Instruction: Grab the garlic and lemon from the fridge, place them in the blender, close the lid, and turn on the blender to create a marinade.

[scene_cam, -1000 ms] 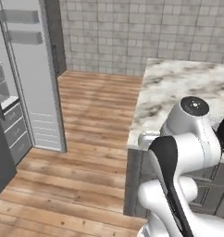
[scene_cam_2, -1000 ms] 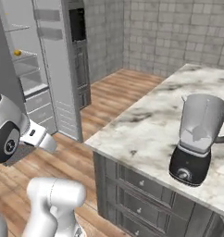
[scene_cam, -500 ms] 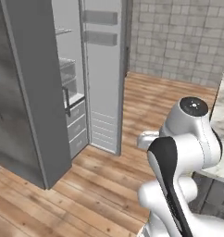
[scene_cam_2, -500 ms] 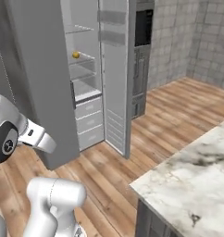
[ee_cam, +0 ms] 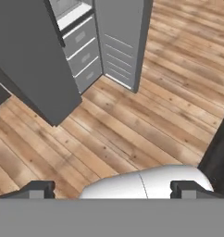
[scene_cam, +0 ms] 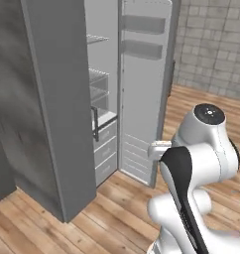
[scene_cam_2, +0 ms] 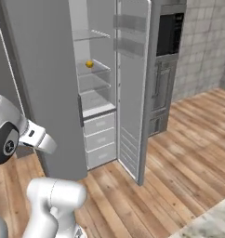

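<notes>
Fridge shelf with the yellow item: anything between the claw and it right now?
Nothing visible blocks it. The fridge stands with its door swung open, and the yellow item, likely the lemon, sits alone on a glass shelf facing the opening. The claw is open, empty, and pointed down at the wood floor, well short of the fridge.

No text, label or number can be read anywhere.

one tall grey fridge (scene_cam_2: 44, 83) with its door open, one small yellow lemon (scene_cam_2: 89, 64), three pale drawers (scene_cam_2: 100, 139), one black wall oven (scene_cam_2: 169, 35).
</notes>
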### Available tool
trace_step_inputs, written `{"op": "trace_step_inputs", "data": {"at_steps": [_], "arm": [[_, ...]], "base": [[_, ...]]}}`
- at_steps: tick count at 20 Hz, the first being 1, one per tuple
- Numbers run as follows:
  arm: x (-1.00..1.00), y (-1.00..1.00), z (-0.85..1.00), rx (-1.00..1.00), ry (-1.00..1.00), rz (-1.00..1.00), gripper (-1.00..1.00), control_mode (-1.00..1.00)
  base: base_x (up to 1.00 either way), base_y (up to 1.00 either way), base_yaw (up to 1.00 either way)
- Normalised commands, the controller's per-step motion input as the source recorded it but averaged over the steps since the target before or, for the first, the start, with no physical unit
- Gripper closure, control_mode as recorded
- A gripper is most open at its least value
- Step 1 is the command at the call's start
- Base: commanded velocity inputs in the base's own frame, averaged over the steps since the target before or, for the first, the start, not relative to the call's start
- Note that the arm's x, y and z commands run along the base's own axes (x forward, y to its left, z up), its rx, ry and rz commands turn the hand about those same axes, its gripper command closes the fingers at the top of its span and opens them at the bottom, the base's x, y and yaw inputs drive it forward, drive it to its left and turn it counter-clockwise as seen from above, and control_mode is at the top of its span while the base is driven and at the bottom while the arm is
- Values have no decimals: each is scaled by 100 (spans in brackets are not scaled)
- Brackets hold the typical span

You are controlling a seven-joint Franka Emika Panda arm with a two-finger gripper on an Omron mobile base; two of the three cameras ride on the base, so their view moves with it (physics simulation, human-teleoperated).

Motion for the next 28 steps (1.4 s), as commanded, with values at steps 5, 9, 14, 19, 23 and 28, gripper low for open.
{"op": "trace_step_inputs", "data": {"at_steps": [5,9,14,19,23,28], "arm": [[0,0,0,0,0,0,-100,100],[0,0,0,0,0,0,-100,100],[0,0,0,0,0,0,-100,100],[0,0,0,0,0,0,-100,100],[0,0,0,0,0,0,-100,100],[0,0,0,0,0,0,-100,100]], "base": [[100,-2,27],[100,-25,32],[98,-44,32],[95,-38,33],[70,-30,37],[52,-30,36]]}}
